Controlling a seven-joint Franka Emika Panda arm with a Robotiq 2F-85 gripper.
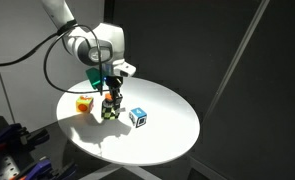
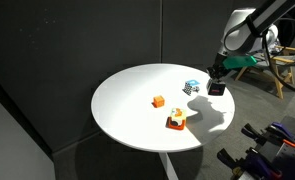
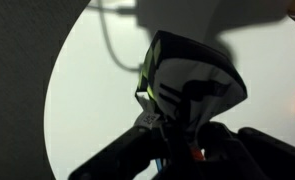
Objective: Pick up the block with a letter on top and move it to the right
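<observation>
Ana: Dark backdrop all round, and a round white table [image 1: 167,140] in the middle. What is the gripper [image 1: 110,97] doing?

Ben: Its jaws look clamped on the block with a letter on top [image 1: 110,111], toward the arm's side of the table. In the wrist view that block [image 3: 187,85] fills the gap between the fingers, white and black with a yellow-green edge.

Ana: Is it off the table?

Ben: Cannot tell.

Ana: What sits close by?

Ben: The blue-and-white cube [image 1: 138,117] is just beside it on one side. The yellow-and-red cube [image 1: 84,103] is a little farther off on the other. A small orange cube [image 2: 158,100] lies nearer the table's middle.

Ana: So how should the carry go?

Ben: Probably keep it high enough to clear whichever neighbour lies in the way. Then sideways to the right, with a firm hold so the block doesn't twist.

Ana: And the arm [image 1: 82,40]?

Ben: It reaches in from above the table's edge, wrist bent so the gripper points straight down, with a cable looping beside it.
</observation>
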